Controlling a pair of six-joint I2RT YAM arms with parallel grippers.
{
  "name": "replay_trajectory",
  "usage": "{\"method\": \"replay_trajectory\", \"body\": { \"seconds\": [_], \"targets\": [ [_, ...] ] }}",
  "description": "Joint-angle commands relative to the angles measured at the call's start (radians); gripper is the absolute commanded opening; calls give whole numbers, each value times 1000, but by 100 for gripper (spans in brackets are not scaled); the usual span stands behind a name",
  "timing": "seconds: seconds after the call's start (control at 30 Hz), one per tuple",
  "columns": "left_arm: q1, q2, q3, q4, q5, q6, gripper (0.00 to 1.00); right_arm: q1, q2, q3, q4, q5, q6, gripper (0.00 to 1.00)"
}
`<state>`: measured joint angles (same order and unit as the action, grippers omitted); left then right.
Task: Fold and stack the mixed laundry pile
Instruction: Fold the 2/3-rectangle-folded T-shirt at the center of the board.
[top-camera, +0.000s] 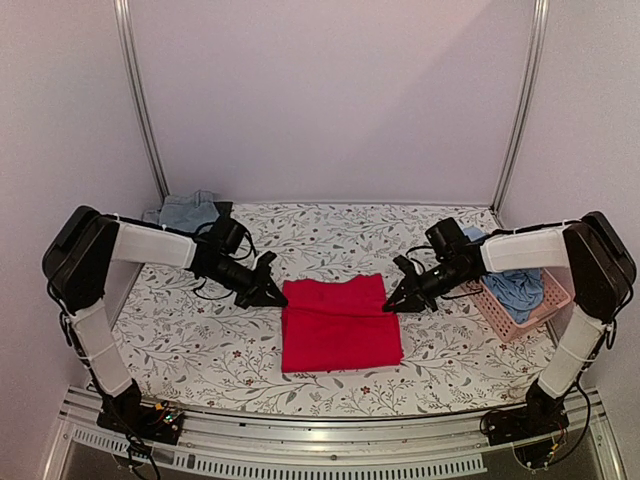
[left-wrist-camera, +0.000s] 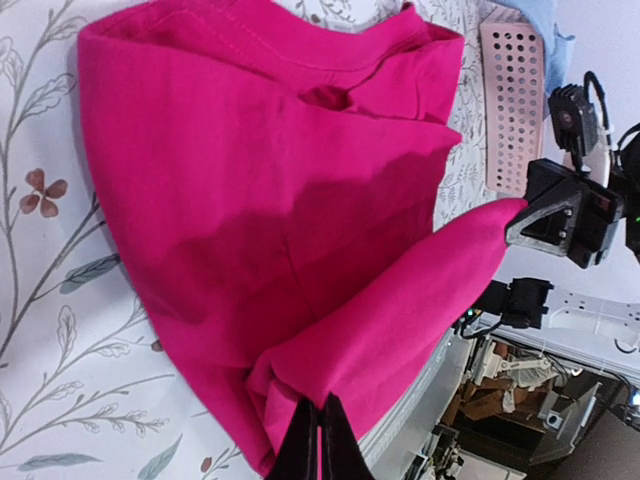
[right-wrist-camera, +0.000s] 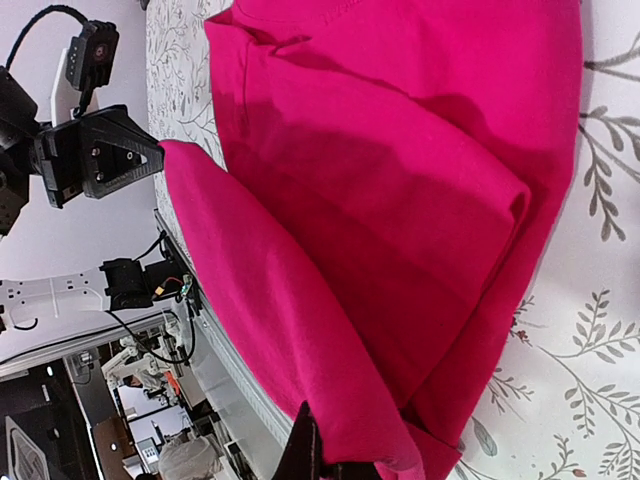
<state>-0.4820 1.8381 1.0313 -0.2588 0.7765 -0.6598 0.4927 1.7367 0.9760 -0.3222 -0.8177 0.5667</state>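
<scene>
The bright red garment (top-camera: 340, 325) lies folded into a rough rectangle at the middle of the table. My left gripper (top-camera: 275, 293) is shut on the left end of its near edge, and my right gripper (top-camera: 393, 300) is shut on the right end of its near edge. Between them the near edge is lifted as a taut fold. In the left wrist view the dark fingers (left-wrist-camera: 322, 440) pinch the red cloth (left-wrist-camera: 270, 200). In the right wrist view one finger (right-wrist-camera: 305, 445) shows under the red cloth (right-wrist-camera: 400, 180); the other is hidden. A light blue garment (top-camera: 190, 210) lies bunched at the back left.
A pink slatted basket (top-camera: 545, 310) at the right edge holds a light blue cloth (top-camera: 515, 288); the basket also shows in the left wrist view (left-wrist-camera: 510, 100). The floral tablecloth (top-camera: 200, 340) covers the table. Metal posts stand at both back corners.
</scene>
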Motion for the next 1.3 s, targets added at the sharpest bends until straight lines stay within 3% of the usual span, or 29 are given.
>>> {"method": "replay_trajectory", "body": {
  "seconds": [0.0, 0.83, 0.9, 1.03, 1.27],
  "targets": [
    [15, -49, -2, 16, -3, -14, 0, -8, 24, 82, -50, -6, 5, 0],
    [97, 177, 226, 16, -35, -32, 0, -106, 414, 516, -119, -100, -90, 4],
    [102, 208, 237, 24, -34, -35, 0, -109, 441, 543, -117, -108, -90, 10],
    [118, 251, 250, 31, -42, -40, 0, -117, 483, 601, -115, -138, -86, 33],
    [154, 288, 234, 61, -23, -78, 2, -188, 393, 600, -125, -77, -135, 52]
  ]
}}
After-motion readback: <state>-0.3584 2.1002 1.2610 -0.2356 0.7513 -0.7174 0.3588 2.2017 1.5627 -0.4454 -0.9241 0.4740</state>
